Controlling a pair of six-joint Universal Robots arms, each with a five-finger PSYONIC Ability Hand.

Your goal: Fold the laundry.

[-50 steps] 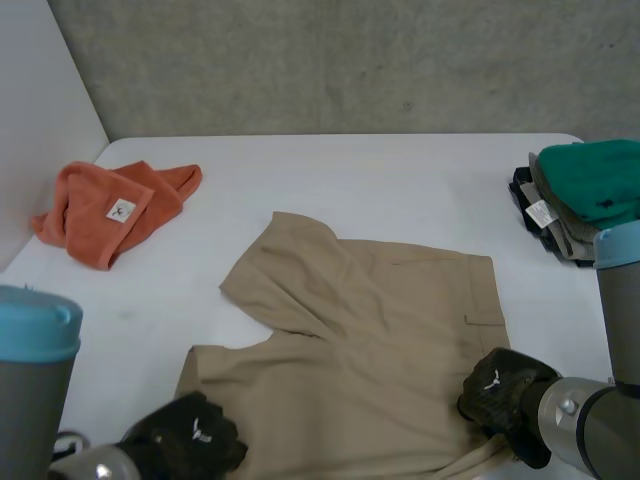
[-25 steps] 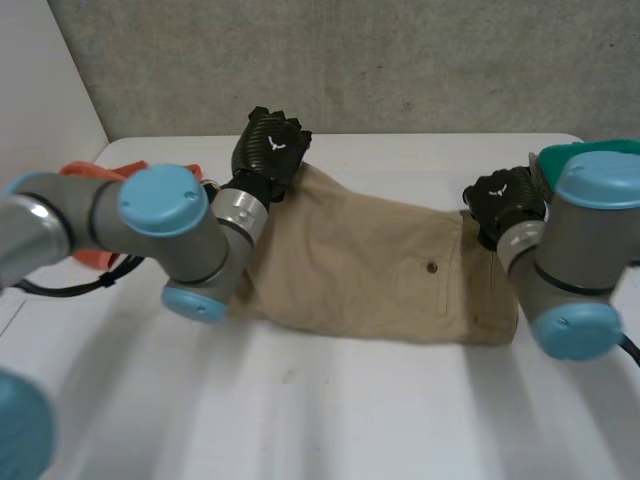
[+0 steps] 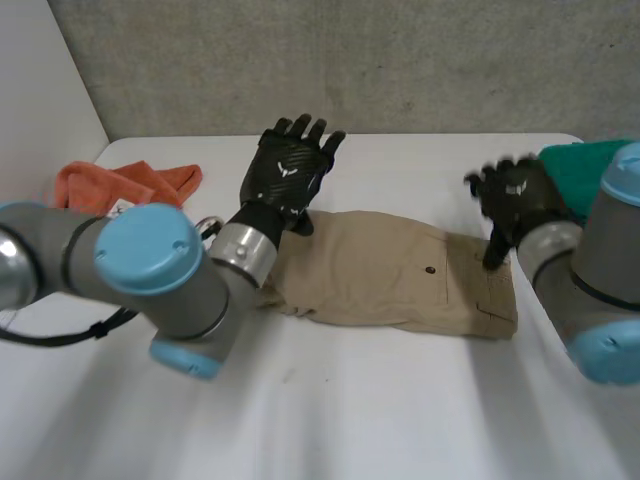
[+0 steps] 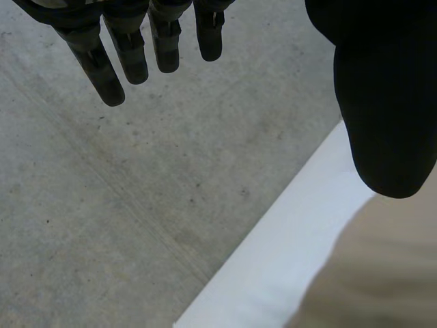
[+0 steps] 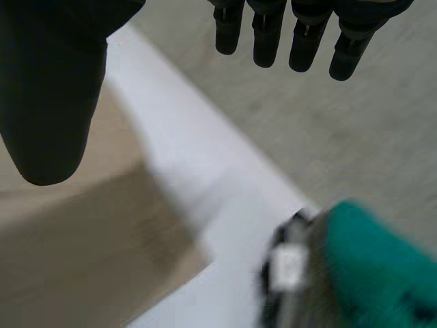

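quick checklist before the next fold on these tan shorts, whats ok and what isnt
1. Left hand open, holding nothing: ok.
2. Right hand open, holding nothing: ok.
3. Tan shorts folded over, lying on the table: ok.
4. Layers lined up at the shorts' left end: cannot tell, the left arm covers it.
5. Orange cloth apart from the shorts: ok.
6. Green-topped stack apart from the shorts: ok.

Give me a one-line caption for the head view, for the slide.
Left hand and right hand open at the far edge of folded shorts.
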